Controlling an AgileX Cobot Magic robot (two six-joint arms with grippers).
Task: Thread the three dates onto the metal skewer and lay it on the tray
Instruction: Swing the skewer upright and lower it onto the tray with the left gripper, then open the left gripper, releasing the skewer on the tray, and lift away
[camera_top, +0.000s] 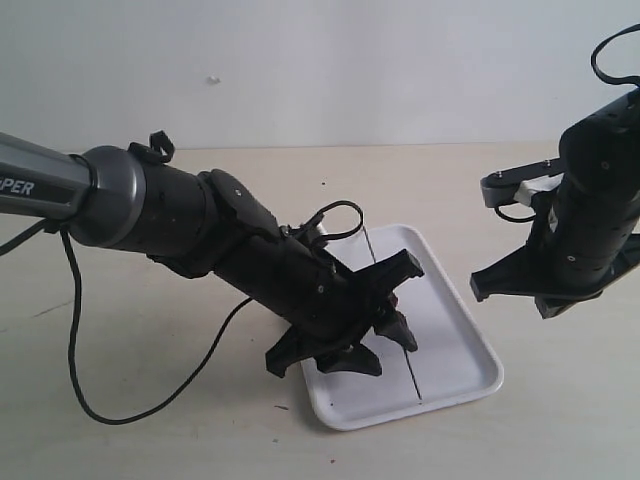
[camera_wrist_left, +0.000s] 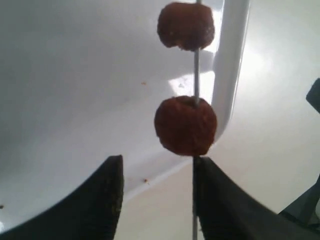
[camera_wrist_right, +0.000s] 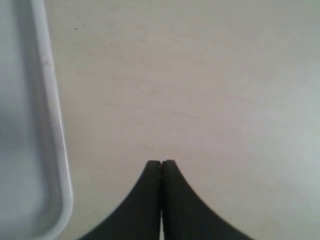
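Observation:
The white tray (camera_top: 462, 335) lies at the middle of the table, and the thin metal skewer (camera_top: 414, 378) is still in the air over it. In the left wrist view two dates (camera_wrist_left: 186, 26) (camera_wrist_left: 185, 126) sit threaded on the skewer (camera_wrist_left: 196, 75) near the tray's rim (camera_wrist_left: 231, 60). A third date is not visible. My left gripper (camera_top: 398, 302) (camera_wrist_left: 157, 162) hangs open over the tray, the skewer running along the inner edge of one finger (camera_wrist_left: 215, 200), nothing clamped. My right gripper (camera_top: 478, 290) (camera_wrist_right: 161, 162) is shut and empty, off the tray's right side.
A black cable (camera_top: 100, 400) from the left arm loops over the table at the front left. The tray's rim (camera_wrist_right: 52, 110) lies close beside the right gripper, with bare tabletop (camera_wrist_right: 210, 75) under it.

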